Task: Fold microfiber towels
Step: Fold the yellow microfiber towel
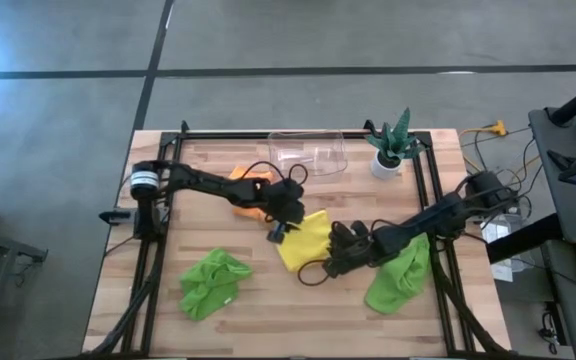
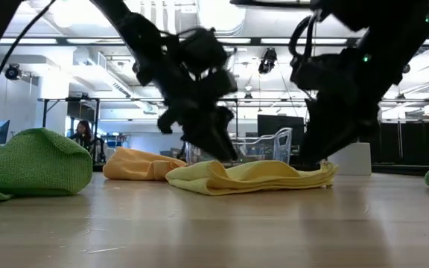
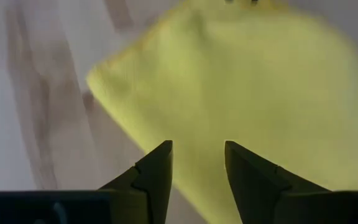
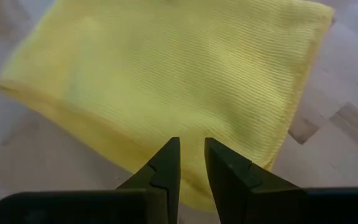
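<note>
The yellow towel point(image 1: 303, 245) point(image 2: 252, 177) lies flat and folded over on the wooden table, near its middle. My left gripper point(image 1: 277, 230) point(image 3: 199, 155) is open and hovers over the towel's left part. My right gripper point(image 1: 331, 252) point(image 4: 191, 149) stands at the towel's right edge point(image 2: 320, 170), slanting down, with a narrow gap between its fingertips. An orange towel point(image 1: 247, 186) point(image 2: 136, 165) lies bunched partly under the left arm. One green towel point(image 1: 213, 283) lies crumpled at the near left. Another green towel point(image 1: 400, 275) lies at the near right, beside the right arm. My right gripper's fingertips point(image 4: 169, 155) stand at the yellow towel's right edge. I cannot tell whether they touch it. The towel lies flat on the table.
A clear plastic container point(image 1: 308, 152) stands at the table's far edge. A spiky green plant in a white pot point(image 1: 389, 148) is at the far right. Black rails point(image 1: 423, 190) run along the table's sides. Bare wood shows at the near middle point(image 1: 298, 310).
</note>
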Tool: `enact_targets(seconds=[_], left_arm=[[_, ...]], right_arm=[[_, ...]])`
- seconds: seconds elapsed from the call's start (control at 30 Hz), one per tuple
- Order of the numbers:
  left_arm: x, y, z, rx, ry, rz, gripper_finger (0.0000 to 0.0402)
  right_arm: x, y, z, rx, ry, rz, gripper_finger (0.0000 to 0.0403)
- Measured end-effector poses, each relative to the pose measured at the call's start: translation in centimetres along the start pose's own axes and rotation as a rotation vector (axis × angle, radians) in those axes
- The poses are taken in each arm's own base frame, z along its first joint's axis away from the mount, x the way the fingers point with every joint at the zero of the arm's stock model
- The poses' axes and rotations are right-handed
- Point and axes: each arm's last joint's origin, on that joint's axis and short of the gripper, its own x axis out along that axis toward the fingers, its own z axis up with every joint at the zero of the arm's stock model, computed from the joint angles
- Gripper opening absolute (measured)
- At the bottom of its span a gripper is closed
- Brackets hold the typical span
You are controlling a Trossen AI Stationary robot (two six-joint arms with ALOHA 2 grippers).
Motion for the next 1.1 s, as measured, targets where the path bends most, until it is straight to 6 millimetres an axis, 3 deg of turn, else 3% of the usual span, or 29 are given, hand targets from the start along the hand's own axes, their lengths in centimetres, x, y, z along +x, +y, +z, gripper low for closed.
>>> enact_targets(seconds=[0.13, 0.4, 0.73, 0.9, 1.1], left_arm=[[0.6, 0.1, -0.7, -0.017, 0.017, -0.036, 0.0132], [1.2, -2.1, -1.1, -0.141, 0.064, -0.091, 0.0132], [1.9, -6.7, 1.2, -0.197, 0.012, -0.163, 0.0132], [0.8, -7.0, 2.6, -0.216, -0.031, -0.153, 0.0132], [-2.1, -5.7, 3.5, -0.241, -0.08, -0.069, 0.0132]], right_arm=[[0.8, -0.3, -0.2, -0.009, 0.016, -0.032, 0.007], [1.7, -1.5, 0.4, -0.115, 0.044, -0.101, 0.007], [3.0, -3.8, 2.6, -0.21, 0.051, -0.165, 0.007], [1.6, -3.7, 3.5, -0.193, 0.013, -0.131, 0.007], [-2.1, -3.7, 4.3, -0.103, -0.056, -0.045, 0.007]])
